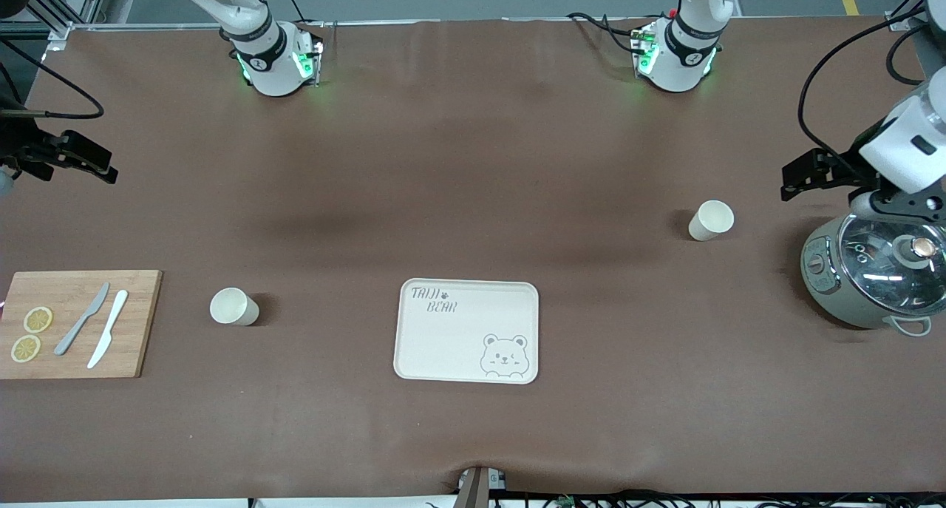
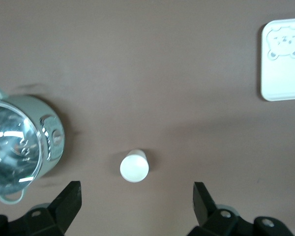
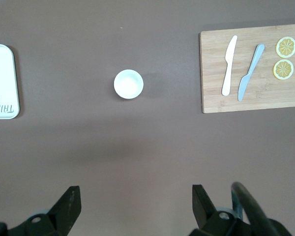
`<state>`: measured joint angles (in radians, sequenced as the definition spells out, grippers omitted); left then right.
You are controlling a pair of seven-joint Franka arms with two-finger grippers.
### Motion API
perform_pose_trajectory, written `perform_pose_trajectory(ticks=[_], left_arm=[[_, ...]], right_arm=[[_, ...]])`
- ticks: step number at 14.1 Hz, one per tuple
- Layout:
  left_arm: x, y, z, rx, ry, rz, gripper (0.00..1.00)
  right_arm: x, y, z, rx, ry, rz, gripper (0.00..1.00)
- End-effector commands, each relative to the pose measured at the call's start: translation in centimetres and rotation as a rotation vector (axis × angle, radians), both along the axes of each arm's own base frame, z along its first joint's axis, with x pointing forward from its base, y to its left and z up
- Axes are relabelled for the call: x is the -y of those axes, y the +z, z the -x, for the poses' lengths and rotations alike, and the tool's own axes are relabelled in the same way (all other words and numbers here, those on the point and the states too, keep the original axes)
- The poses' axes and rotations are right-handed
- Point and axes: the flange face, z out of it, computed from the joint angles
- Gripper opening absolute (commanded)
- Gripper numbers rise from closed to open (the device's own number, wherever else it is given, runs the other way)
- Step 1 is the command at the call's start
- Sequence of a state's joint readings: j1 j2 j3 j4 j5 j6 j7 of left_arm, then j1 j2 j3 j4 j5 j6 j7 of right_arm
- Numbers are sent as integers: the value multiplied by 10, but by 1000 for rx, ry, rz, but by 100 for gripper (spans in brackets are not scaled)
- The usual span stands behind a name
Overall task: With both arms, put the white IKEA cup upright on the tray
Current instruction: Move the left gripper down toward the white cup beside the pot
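— Both sets of jaws stand wide apart, holding nothing. The left gripper (image 1: 802, 174) hangs in the air at the left arm's end of the table, over the brown surface just beside a grey cooker (image 1: 872, 279) with a glass lid; its fingertips (image 2: 69, 199) show spread in the left wrist view.

— And the right gripper?

— The right gripper (image 1: 92, 164) is up over the table's edge at the right arm's end, above the stretch farther from the front camera than the wooden cutting board (image 1: 137, 323). Its fingers (image 3: 69, 204) are just as widely parted.

— Where are the cups?

— Two white cups stand upright on the table, neither on the tray. One cup (image 1: 234, 306) sits between the cutting board and the tray (image 1: 465, 345). The second cup (image 1: 712, 220) stands near the cooker, farther from the front camera than the tray.

— What's on the board?

— Two lemon slices (image 1: 31, 333), a grey knife (image 1: 81, 319) and a white knife (image 1: 108, 328), lying side by side. The tray rests flat in the middle, nothing on it, its bear drawing at the corner nearer the front camera.
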<state>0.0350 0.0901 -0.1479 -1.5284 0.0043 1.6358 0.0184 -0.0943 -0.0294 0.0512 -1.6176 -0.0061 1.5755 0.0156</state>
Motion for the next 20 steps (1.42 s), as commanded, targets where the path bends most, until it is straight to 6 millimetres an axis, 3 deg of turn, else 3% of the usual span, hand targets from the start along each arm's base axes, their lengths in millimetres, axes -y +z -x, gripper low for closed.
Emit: perform_pose_trajectory(ticks=[1,6,8,14,16,20], left_arm=[[20,-13,0,53,42,-7,100],[14,-70,10,30,15,-20,100],[-1,-97,17,60,-22,-22,100],[-17,-164,44,100,-64,-31,100],[-37,-185,55,110,-82,-33,100],[-67,-218,76,71,-139,-41,100]], right_arm=[[-1,2,6,4,-4,-7,100],[-1,1,6,-1,-4,-8,100],[-1,1,6,-1,-4,-8,100],[1,1,5,-1,-9,-8,100],[-2,5,5,7,-4,-7,100],[17,3,4,10,-28,-32,100]])
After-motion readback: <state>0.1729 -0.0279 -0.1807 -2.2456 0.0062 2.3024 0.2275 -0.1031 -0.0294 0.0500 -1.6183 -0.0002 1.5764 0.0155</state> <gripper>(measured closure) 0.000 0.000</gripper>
